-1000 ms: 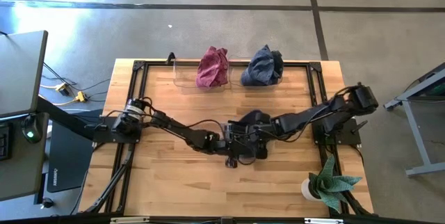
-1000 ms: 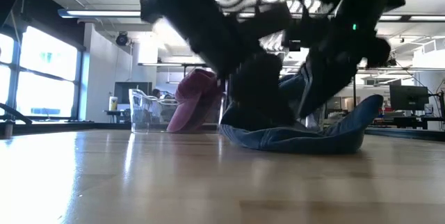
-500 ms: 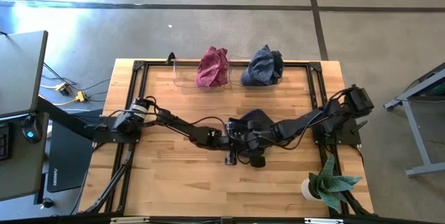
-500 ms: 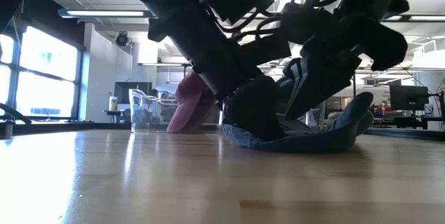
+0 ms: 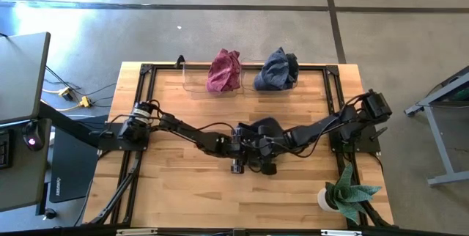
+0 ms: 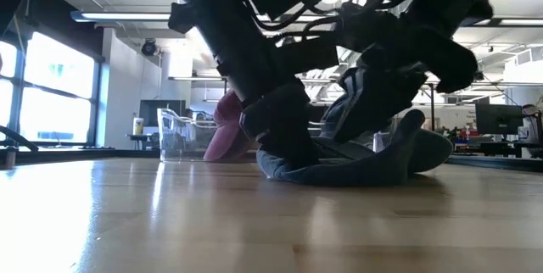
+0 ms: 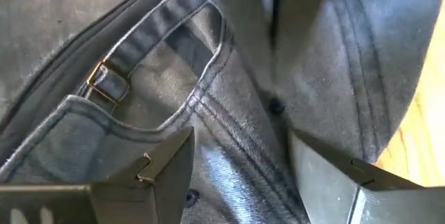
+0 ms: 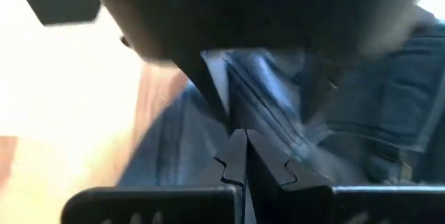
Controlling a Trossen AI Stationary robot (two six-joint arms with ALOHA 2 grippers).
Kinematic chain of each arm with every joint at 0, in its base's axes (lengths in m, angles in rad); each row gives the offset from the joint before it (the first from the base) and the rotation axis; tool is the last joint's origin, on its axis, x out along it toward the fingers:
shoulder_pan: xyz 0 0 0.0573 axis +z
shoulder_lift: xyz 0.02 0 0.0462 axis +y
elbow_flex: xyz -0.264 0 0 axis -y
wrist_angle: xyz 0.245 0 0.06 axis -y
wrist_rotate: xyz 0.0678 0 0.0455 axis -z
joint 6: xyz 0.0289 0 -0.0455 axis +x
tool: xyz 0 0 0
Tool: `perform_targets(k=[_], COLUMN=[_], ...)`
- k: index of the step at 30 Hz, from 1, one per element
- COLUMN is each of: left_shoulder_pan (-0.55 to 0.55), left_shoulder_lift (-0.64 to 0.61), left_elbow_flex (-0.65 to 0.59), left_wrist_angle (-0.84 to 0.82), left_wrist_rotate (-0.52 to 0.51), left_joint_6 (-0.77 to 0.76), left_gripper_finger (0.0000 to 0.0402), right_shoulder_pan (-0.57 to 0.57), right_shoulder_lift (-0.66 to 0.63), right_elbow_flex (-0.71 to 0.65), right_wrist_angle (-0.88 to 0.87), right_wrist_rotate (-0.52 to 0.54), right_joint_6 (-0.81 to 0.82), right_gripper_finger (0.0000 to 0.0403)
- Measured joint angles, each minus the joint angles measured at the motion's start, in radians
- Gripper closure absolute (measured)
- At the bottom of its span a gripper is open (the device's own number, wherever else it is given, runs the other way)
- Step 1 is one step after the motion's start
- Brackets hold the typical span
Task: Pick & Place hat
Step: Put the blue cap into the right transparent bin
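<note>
A dark denim hat point(image 5: 265, 128) lies at the table's middle, its underside on the wood point(image 6: 339, 169). Its back strap with a brass buckle point(image 7: 104, 78) shows in the left wrist view. My left gripper point(image 7: 240, 175) comes in from the left and slants down onto the hat. It is open, with a ridge of the crown between its fingers. My right gripper point(image 8: 243, 144) comes from the right, also slanting down, and is shut at the hat's denim point(image 8: 278, 99). The hat's right side curls up point(image 6: 411, 133) behind the right gripper. My left gripper's open fingers point(image 7: 167, 165) stand on either side of a stitched ridge of the crown point(image 7: 236, 126); whether they touch the cloth I cannot tell. My right gripper is shut at the denim point(image 8: 240, 123), slanting down from the table's right. Whether it holds any of the cloth, one layer or several, I cannot tell. The hat's underside stays on the table.
A red hat point(image 5: 223, 71) and a blue hat point(image 5: 277, 69) sit at the far edge, the red one by a clear container point(image 5: 192, 82). A potted plant point(image 5: 344, 196) stands at the near right corner. Bare wood lies toward the near edge.
Both grippers have drifted a little toward the table's left and near edge, and the right one has rolled. The hat has slid left with them. Its right side, which lay stretched out, now curls upward.
</note>
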Motion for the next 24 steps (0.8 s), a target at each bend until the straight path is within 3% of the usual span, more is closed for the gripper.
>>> perform_targets(k=[10, 18, 24], left_shoulder_pan=[-0.015, -0.02, -0.019], left_shoulder_lift=[-0.01, -0.01, -0.079], left_elbow_flex=[0.007, 0.006, -0.048], left_wrist_angle=[0.007, 0.001, -0.014], left_wrist_rotate=[-0.039, -0.053, -0.052], left_joint_6=[0.059, 0.076, 0.076], left_gripper_finger=[0.0179, 0.0185, 0.0222], right_shoulder_pan=[0.087, 0.144, 0.103], right_shoulder_lift=[-0.172, -0.204, -0.191], right_elbow_flex=[-0.005, -0.007, -0.126], right_wrist_angle=[-0.09, -0.074, 0.131], right_wrist_rotate=[0.163, 0.155, 0.052], right_joint_6=[0.013, -0.026, -0.047], right_gripper_finger=[0.0402, 0.0403, 0.0403])
